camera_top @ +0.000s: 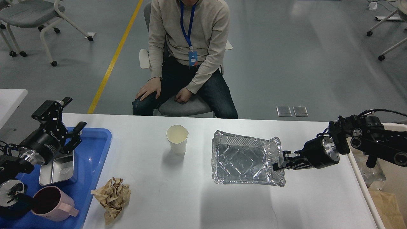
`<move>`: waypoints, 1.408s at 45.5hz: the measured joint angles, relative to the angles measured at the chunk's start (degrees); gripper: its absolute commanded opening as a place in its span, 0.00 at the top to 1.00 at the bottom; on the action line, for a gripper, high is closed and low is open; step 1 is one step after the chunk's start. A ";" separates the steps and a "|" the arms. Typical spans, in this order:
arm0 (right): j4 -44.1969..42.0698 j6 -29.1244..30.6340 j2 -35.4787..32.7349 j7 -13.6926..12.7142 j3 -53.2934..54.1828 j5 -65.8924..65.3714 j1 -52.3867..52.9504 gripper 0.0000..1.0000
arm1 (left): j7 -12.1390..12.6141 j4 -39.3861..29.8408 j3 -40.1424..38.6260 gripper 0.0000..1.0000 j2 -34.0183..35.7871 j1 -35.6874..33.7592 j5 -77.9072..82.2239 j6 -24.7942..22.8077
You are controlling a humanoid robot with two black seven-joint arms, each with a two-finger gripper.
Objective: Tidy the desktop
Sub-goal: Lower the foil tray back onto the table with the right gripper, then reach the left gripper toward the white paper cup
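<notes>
The white desktop (197, 197) fills the lower view. On it stand a white paper cup (177, 139) and a crumpled brown paper ball (112, 196); a crinkled foil tray (246, 159) is held above the desktop. My right gripper (280, 161) comes in from the right and is shut on the foil tray's right rim, holding it tilted and slightly lifted. My left gripper (68, 116) is open and empty, raised above the blue tray (95, 149) at the left.
The blue tray holds a small metal dish (58, 168) and a pink mug (52, 203). A beige bin (386, 197) with waste stands off the right edge. A seated person (187, 63) faces the far edge.
</notes>
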 measured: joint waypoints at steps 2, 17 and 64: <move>0.04 -0.24 0.00 0.00 -0.07 0.00 0.00 1.00 | 0.03 -0.96 2.25 0.04 1.32 -0.85 0.59 1.67; 0.19 -1.27 0.25 0.07 -0.14 -0.02 -0.81 1.00 | 0.15 -13.78 14.96 0.04 14.54 -7.44 14.06 18.56; 2.71 -2.89 -1.92 0.09 0.08 -0.19 -2.30 1.00 | 3.55 -27.92 31.61 0.04 32.92 -4.69 21.79 20.80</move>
